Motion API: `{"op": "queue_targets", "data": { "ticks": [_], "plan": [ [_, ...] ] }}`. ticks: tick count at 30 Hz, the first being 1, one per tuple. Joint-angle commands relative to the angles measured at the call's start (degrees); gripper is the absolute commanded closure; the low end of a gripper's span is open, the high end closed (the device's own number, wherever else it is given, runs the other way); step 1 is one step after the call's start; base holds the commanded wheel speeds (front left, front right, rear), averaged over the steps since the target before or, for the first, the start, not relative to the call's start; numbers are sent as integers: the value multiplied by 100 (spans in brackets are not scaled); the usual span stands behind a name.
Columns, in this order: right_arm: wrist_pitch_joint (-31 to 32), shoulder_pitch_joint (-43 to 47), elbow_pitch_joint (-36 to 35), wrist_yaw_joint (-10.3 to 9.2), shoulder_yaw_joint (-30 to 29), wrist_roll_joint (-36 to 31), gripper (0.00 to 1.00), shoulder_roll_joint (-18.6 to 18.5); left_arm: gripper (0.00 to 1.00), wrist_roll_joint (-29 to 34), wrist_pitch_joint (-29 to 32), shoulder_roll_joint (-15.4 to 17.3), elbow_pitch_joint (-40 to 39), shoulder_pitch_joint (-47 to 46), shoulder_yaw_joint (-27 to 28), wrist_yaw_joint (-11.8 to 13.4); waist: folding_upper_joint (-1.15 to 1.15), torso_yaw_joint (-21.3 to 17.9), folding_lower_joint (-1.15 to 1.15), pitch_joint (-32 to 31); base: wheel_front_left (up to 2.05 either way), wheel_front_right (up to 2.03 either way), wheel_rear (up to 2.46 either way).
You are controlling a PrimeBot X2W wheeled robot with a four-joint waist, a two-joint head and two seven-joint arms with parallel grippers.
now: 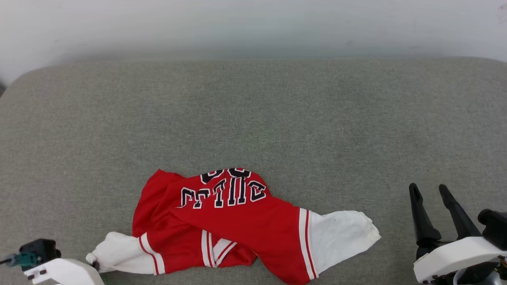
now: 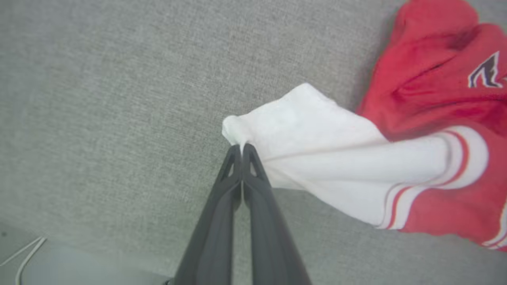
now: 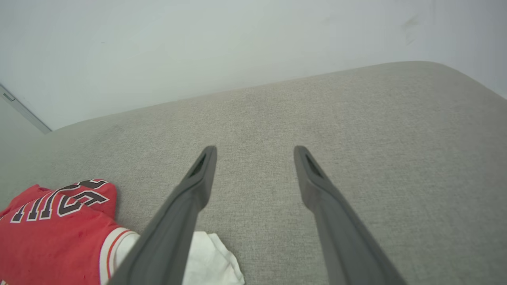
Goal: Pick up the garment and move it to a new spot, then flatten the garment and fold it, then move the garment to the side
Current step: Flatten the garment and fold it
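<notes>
Red basketball-style shirt (image 1: 237,225) with black lettering lies crumpled near the front edge of the grey upholstered surface (image 1: 253,111), left pincer (image 2: 241,148) clamped on its white sleeve cuff (image 2: 317,142), probably to carry it elsewhere, while the right pincer (image 1: 427,187) hangs spread apart, just beside the other white sleeve (image 1: 340,233).

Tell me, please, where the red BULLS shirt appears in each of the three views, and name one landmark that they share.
Head view: red BULLS shirt lies crumpled at the lower middle, on the grey cushion.
Left wrist view: red BULLS shirt at the right side; the left claw is shut on its white sleeve end.
Right wrist view: red BULLS shirt in the bottom left corner, beside the open right claw.
Shared landmark: the black lettering.
</notes>
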Motion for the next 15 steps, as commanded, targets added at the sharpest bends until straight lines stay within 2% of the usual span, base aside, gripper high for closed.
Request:
{"op": "queue_targets", "data": {
  "ticks": [1,2,3,4,5,10,15],
  "plan": [
    [10,-113,-17,-2,23,15,0,5,100,-105,-165,-171,295,24,38,-167,0,43,0,77,0,0,0],
    [21,-130,-17,-2,25,2,0,5,100,-176,-201,-278,455,-4,0,-274,0,50,0,92,0,0,0],
    [32,-136,-17,-2,33,-19,0,5,81,-190,-265,-385,621,-67,-21,-369,0,57,0,99,0,0,0],
    [43,-152,-24,-2,42,-40,0,6,51,-168,-347,-450,775,-136,-38,-437,0,58,0,103,0,0,0],
    [44,-168,-32,-2,41,-45,0,5,0,-169,-439,-537,911,-218,-41,-505,0,58,0,103,0,0,0],
    [57,-166,-60,-2,51,-103,0,5,0,79,-1074,-717,1323,-492,-5,-684,0,8,0,-3,0,0,0],
    [75,-51,-53,-2,21,-77,0,5,0,582,-1724,-643,1197,-781,-74,-714,0,-24,0,-181,0,0,0]
  ]
}}
